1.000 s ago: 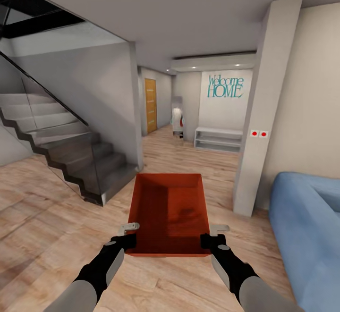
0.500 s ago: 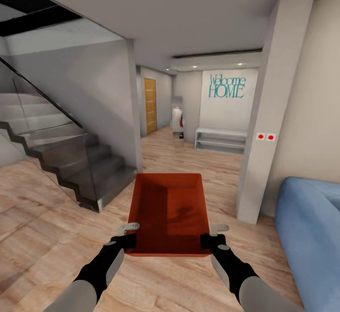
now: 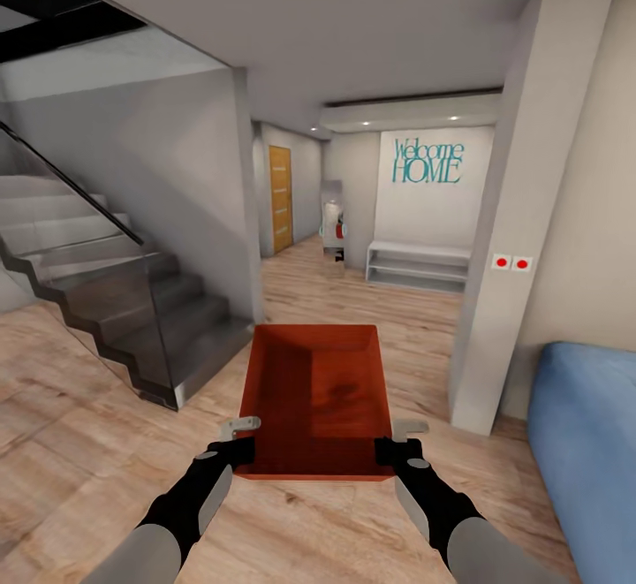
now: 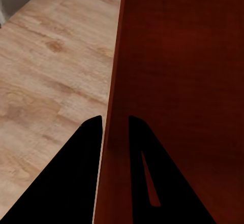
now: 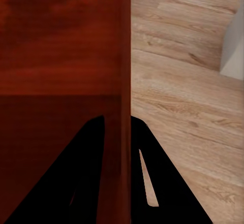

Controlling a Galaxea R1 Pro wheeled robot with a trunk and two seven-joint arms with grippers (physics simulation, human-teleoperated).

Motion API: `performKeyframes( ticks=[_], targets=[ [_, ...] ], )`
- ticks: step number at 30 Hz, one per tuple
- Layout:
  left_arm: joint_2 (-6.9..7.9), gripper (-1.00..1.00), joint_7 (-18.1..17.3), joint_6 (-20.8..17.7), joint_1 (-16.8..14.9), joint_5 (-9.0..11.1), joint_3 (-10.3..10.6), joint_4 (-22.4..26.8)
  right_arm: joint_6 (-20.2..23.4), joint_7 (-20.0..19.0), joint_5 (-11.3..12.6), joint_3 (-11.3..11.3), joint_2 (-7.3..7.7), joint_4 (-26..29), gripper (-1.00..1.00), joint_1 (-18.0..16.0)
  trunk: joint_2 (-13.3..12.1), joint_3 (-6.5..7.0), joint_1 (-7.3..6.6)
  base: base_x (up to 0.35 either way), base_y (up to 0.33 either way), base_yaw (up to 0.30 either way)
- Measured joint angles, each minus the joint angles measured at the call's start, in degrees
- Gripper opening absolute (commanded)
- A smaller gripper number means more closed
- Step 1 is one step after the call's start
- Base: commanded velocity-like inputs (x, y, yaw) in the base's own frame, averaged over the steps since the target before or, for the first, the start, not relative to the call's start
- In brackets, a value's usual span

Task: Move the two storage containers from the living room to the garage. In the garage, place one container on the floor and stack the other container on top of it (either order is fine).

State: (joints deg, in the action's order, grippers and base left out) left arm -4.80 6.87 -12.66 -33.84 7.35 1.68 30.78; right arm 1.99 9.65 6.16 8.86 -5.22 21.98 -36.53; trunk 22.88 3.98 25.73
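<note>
You hold one storage container [image 3: 316,400] level before you | left gripper [image 3: 238,439] and right gripper [image 3: 402,441] each clamp a side wall | staircase [image 3: 132,301] left, pillar [image 3: 512,213] and sofa [image 3: 587,443] right, open wood floor [image 3: 353,292] ahead.

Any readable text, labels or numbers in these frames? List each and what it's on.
"Welcome HOME" – teal lettering in two lines on the white wall above the low shelf, head view.
The two red dots on the pillar's small white plates carry no text.
No label or marking reads on the container or on either gripper, left, right.
</note>
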Motion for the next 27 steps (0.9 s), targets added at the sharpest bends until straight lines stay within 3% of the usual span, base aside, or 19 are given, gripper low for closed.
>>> performKeyframes(
  ticks=[27],
  targets=[
    [-0.01, -1.00, 0.00, 0.00, 0.00, -0.01, -0.03, -0.02, 0.00, 0.00, 0.04, 0.06, 0.01, -0.01, -1.00, -0.01, 0.00, 0.00, 0.00, 0.322, 0.000, 0.000]
  ],
)
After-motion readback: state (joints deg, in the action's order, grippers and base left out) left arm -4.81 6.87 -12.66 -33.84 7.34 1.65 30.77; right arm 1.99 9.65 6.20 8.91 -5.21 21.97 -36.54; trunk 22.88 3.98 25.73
